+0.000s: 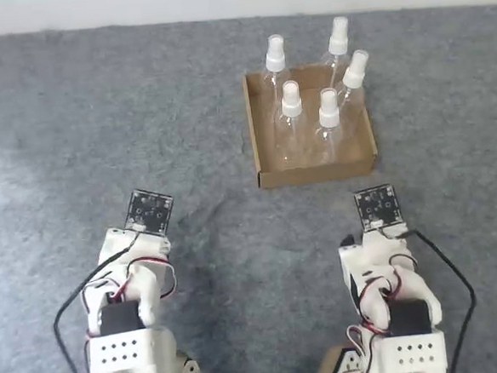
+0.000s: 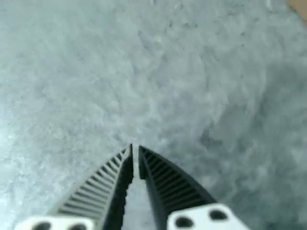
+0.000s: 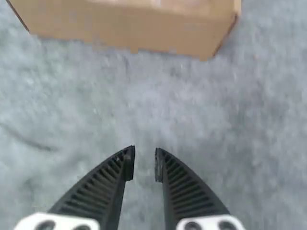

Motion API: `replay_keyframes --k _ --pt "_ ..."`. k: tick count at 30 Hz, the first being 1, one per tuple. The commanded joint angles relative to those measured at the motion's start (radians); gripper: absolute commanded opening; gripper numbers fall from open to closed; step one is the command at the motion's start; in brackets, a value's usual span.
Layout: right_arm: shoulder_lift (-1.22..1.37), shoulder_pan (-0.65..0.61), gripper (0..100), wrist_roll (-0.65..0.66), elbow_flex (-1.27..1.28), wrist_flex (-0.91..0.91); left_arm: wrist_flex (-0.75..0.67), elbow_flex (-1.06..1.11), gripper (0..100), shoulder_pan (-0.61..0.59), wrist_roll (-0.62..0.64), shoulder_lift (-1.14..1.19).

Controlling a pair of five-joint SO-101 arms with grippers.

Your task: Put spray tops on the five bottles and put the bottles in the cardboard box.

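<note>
Several clear bottles (image 1: 292, 119) with white spray tops (image 1: 327, 106) stand upright inside the cardboard box (image 1: 316, 172) at the back of the table, right of centre. My left gripper (image 2: 135, 149) hovers over bare carpet with its fingers together and nothing between them. My right gripper (image 3: 144, 164) hangs over the carpet a short way in front of the cardboard box (image 3: 129, 26), its fingers a narrow gap apart and empty. In the high view the left arm (image 1: 129, 306) and right arm (image 1: 391, 292) sit drawn back at the near edge, well short of the box.
Grey carpet (image 1: 99, 120) covers the whole table. A pale wall strip (image 1: 134, 7) runs along the far edge. Black cables (image 1: 69, 310) loop beside each arm base.
</note>
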Motion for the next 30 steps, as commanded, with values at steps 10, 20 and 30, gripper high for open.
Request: replay_keyframes --k 10,20,30 --pt "-0.022 0.015 4.3 0.006 0.023 0.174 0.081 -0.005 1 -0.002 -0.057 -0.028" --pt "-0.022 0.015 4.3 0.006 0.023 0.174 0.081 -0.005 1 0.000 -0.057 -0.029" --pt "-0.022 0.015 4.3 0.006 0.023 0.174 0.081 -0.005 1 0.000 -0.057 -0.029"
